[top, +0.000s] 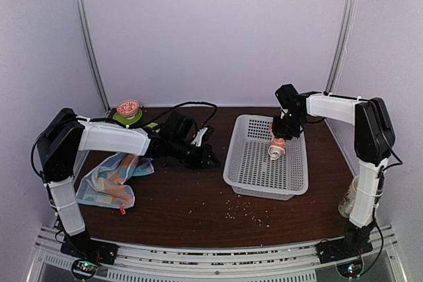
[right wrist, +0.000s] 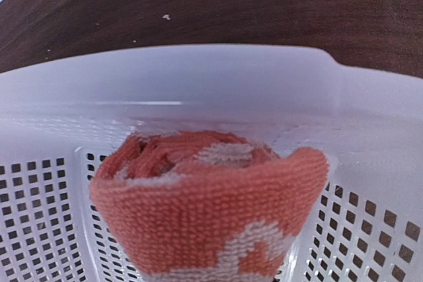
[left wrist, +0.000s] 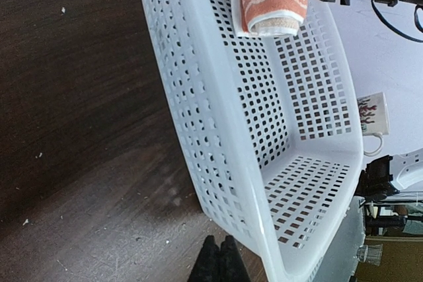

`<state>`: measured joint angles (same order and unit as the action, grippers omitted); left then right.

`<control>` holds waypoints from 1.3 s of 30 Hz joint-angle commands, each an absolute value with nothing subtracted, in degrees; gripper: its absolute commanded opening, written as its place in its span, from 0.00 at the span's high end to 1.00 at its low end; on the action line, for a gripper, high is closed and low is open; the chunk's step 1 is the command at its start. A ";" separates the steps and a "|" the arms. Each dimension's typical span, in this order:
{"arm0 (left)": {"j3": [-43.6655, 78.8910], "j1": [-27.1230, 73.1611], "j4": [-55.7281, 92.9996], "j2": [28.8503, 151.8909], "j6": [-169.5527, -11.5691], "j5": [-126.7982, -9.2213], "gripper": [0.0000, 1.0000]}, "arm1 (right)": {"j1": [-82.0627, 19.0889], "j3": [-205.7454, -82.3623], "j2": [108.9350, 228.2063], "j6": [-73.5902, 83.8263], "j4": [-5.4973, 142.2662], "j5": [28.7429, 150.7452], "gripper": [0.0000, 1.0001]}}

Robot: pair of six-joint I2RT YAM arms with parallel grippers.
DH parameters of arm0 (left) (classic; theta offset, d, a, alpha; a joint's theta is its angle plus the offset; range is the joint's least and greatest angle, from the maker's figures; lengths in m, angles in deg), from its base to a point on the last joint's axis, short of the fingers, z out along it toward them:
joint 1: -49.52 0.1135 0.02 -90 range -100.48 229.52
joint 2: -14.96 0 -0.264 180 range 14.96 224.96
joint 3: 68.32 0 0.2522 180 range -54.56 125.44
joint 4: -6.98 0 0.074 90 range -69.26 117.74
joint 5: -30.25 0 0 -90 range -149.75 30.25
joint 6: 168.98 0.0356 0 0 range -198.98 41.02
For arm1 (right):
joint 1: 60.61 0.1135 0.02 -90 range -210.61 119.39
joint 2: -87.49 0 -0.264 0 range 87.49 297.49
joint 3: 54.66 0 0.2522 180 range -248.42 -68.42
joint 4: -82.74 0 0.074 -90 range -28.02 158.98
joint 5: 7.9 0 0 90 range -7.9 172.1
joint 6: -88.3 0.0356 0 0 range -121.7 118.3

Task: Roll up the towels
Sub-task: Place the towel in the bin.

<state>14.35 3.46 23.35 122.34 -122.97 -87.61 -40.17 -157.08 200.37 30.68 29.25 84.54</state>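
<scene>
The small orange towel [top: 277, 147], with white print, is rolled up and hangs from my right gripper [top: 285, 135] inside the white perforated basket [top: 248, 176]. In the right wrist view the roll [right wrist: 211, 209] takes up the lower middle and hides the fingers. It also shows in the left wrist view [left wrist: 268, 1] at the basket's far end. The light-blue dotted towel [top: 109, 179] lies crumpled on the table at the left, beside the left arm. My left gripper [top: 210, 158] is shut and empty, just left of the basket; its fingertips [left wrist: 220, 262] are pressed together.
A small bowl on a green disc [top: 127, 111] stands at the back left. A mug [top: 348, 197] stands by the right arm's base; it also shows in the left wrist view [left wrist: 373, 117]. Crumbs [top: 241, 211] lie on the dark wooden table in front of the basket.
</scene>
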 commanded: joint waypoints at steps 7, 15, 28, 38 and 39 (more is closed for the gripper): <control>15.39 3.90 21.18 123.66 -123.41 -87.84 1.00 | -41.22 -162.64 206.44 34.09 20.56 74.13 0.97; 15.49 3.89 21.27 123.93 -123.54 -88.00 1.00 | -41.23 -164.23 205.95 34.71 18.02 70.14 0.61; 15.32 3.88 21.09 124.08 -123.81 -88.65 1.00 | -41.20 -163.61 200.90 35.35 17.43 70.24 0.40; 15.32 3.77 21.03 123.90 -123.54 -88.44 1.00 | -40.47 -163.60 194.16 34.26 18.51 74.91 0.41; 15.32 3.77 21.03 123.92 -123.60 -88.44 1.00 | -40.34 -163.42 194.02 34.36 19.64 76.60 0.44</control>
<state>14.35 3.46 23.35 123.41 -123.65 -87.91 -40.84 -162.87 196.13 34.51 18.04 72.74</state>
